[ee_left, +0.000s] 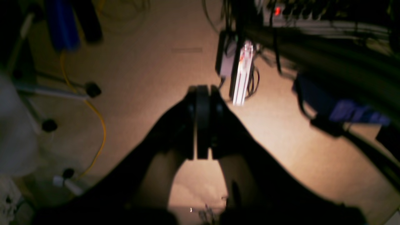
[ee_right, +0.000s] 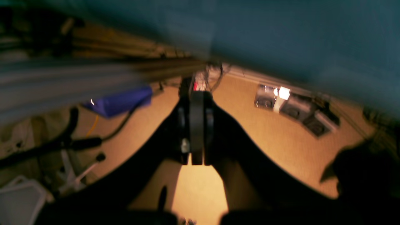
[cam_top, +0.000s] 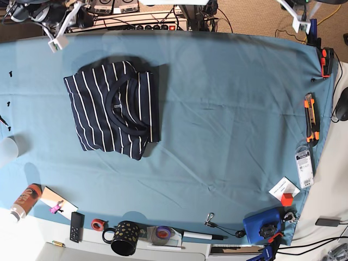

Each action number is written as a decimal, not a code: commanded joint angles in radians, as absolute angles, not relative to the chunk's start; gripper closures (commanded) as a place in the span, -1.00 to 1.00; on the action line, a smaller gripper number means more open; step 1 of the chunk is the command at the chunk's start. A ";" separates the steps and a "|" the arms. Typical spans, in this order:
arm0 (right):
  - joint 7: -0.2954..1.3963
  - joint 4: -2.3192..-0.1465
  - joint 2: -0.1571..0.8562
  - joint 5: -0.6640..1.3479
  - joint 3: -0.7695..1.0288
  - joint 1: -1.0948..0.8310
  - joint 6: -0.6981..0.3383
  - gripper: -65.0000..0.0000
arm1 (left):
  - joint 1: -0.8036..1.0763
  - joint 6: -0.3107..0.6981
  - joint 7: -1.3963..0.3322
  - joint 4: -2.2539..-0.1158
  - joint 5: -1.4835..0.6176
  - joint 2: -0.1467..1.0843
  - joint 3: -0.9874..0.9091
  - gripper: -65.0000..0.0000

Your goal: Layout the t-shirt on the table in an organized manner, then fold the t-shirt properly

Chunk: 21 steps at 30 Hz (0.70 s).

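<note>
A folded t-shirt (cam_top: pixel 112 109) is seen lying toward the far left corner of the table (cam_top: pixel 228 109), neckband upward. The left gripper (ee_left: pixel 202 93) and right gripper (ee_right: pixel 197 97) are pictured off the table over the floor, jaws pressed together, nothing held.

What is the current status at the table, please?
Both hands shut, empty: left hand, right hand, off the table. T-shirt folded, neckband up. Nothing in the way.
</note>
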<state>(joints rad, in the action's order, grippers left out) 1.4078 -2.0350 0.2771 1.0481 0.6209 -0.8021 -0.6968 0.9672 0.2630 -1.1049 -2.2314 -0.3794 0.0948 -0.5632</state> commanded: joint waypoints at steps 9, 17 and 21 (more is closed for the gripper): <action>1.396 -2.031 0.289 0.832 0.441 -0.911 -0.698 1.00 | 1.047 0.322 -1.050 -2.094 -0.398 0.097 -0.565 1.00; 1.303 -1.884 0.331 0.510 0.196 -0.895 -0.683 1.00 | 0.945 0.408 -1.019 -1.768 -0.405 0.097 -0.565 1.00; 1.232 -1.758 0.332 0.405 0.128 -0.825 -0.656 1.00 | 0.873 0.459 -0.931 -1.588 -0.405 0.097 -0.565 1.00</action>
<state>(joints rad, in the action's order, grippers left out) 1.2301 -1.7443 0.3214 0.4034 0.1230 -0.8135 -0.6525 0.8551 0.4526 -0.9291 -1.5753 -0.3988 0.0921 -0.5602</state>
